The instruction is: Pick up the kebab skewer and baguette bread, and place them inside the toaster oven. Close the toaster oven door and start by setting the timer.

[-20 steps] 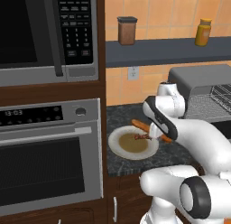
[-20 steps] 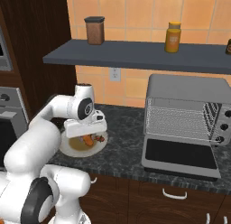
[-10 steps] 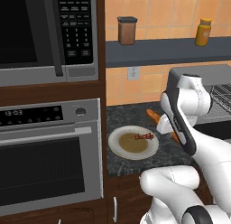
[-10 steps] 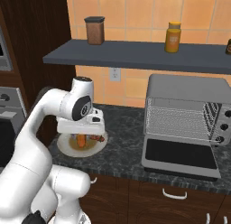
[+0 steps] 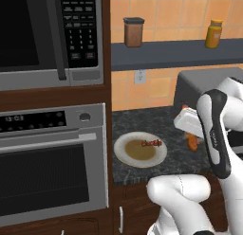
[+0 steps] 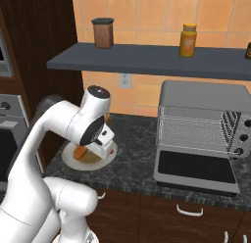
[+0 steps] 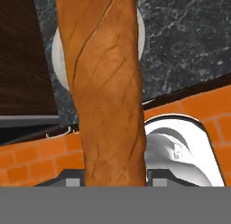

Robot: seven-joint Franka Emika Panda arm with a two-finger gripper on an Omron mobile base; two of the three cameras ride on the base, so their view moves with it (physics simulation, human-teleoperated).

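The gripper (image 5: 191,134) is clamped on the baguette bread (image 7: 106,87), which hangs lifted beyond the plate (image 5: 124,156) where the kebab skewer (image 5: 151,143) lies, so the carry is underway and next needs a swing toward the open toaster oven (image 6: 201,132).

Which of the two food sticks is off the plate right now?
The baguette bread, the plain orange-brown stick, is lifted in the tool. The kebab skewer, with dark red chunks, lies on the plate.
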